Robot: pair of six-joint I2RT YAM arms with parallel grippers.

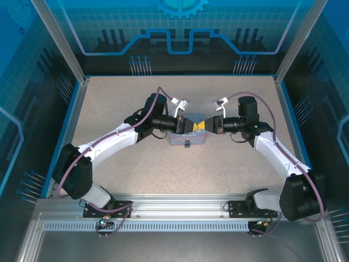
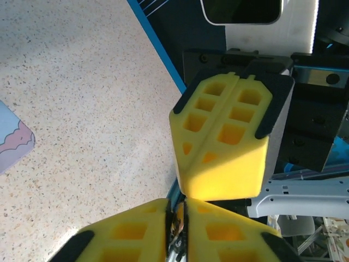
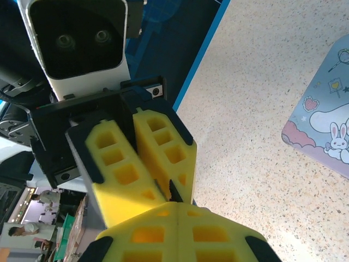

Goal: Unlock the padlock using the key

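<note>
Held piece: a small dark metal piece [image 2: 176,232] sits in the slit between the left gripper's yellow fingers [image 2: 131,229]. In the right wrist view it shows as a thin dark sliver [image 3: 173,192] at the right gripper's fingertips.
Identity of held piece: padlock or key, cannot tell; too little of it shows.
Position of held piece: in the air above the tin, at the point where the two grippers meet.
Left gripper [image 1: 195,125]: closing on the small dark metal piece, with the fingers close together and a narrow gap around the piece.
Right gripper [image 1: 205,125]: clenched, with the yellow fingers [image 2: 240,136] pressed flat together along a closed seam. The dark sliver shows at their tips.
Gripper relation: tip to tip, the two pointing at each other. The right gripper's tips are at the left gripper's tips; touching or just apart, cannot tell.
Tin [image 1: 188,140]: pale blue and rectangular, with a cartoon rabbit print [image 3: 338,139]. It lies flat on the table directly below the grippers.
Dark spot [image 1: 186,144]: on the tin's near edge; too small to identify.
Table [image 1: 163,169]: speckled beige surface with a blue border.
Arms: both reach inward from the near rail [image 1: 180,215], with elbows bent outward.
Surround: blue printed walls in a metal frame.
</note>
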